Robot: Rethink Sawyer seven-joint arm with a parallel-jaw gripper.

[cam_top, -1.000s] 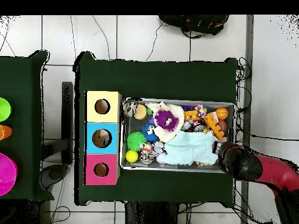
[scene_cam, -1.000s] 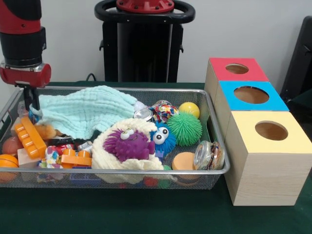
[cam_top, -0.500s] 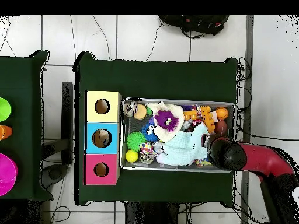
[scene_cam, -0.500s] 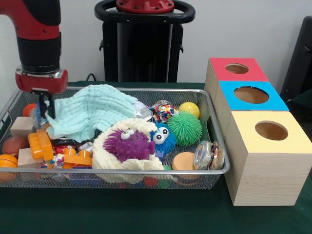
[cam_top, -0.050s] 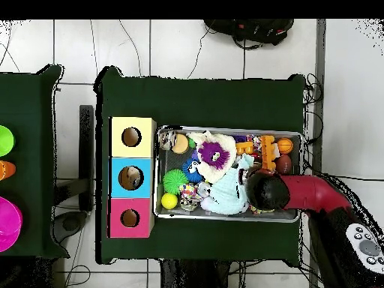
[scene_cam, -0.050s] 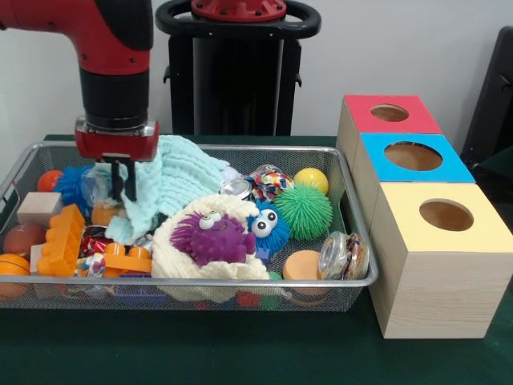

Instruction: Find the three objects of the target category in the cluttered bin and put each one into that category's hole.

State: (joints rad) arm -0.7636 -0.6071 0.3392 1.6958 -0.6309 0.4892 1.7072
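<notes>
Orange plastic sits at the far left of the wire bin (scene_cam, -0.050s: 264,281): an orange building block (scene_cam, -0.050s: 60,249) leaning among small toys, with a wooden block (scene_cam, -0.050s: 38,207) just behind it. Next to these we see a blue spiky ball (scene_cam, -0.050s: 72,184) against the back wall.

Just beside that ball the gripper (scene_cam, -0.050s: 123,183) hangs low in the bin. Its fingers look pinched together on a fold of the mint cloth (scene_cam, -0.050s: 176,178), which bunches round them and drapes down to the right over other toys. We judge the cloth to be light, limp and unlikely to slip. A gathered fold near its edge gives the best hold, though it will trail and may snag on or drag its neighbours.

We cannot tell the target category from what shows. Further right a purple spiky toy (scene_cam, -0.050s: 210,237) rests in a cream fluffy ring (scene_cam, -0.050s: 172,257), and a green spiky ball (scene_cam, -0.050s: 304,210) lies near the right wall. If these rubbery balls are the targets, we expect them to be soft, squashy and light. They are best taken across the middle, so the spines give way and the body is held.

Right of the bin stand the red box (scene_cam, -0.050s: 361,120), the blue box (scene_cam, -0.050s: 377,172) and the yellow box (scene_cam, -0.050s: 437,265), each with a round hole on top.
</notes>
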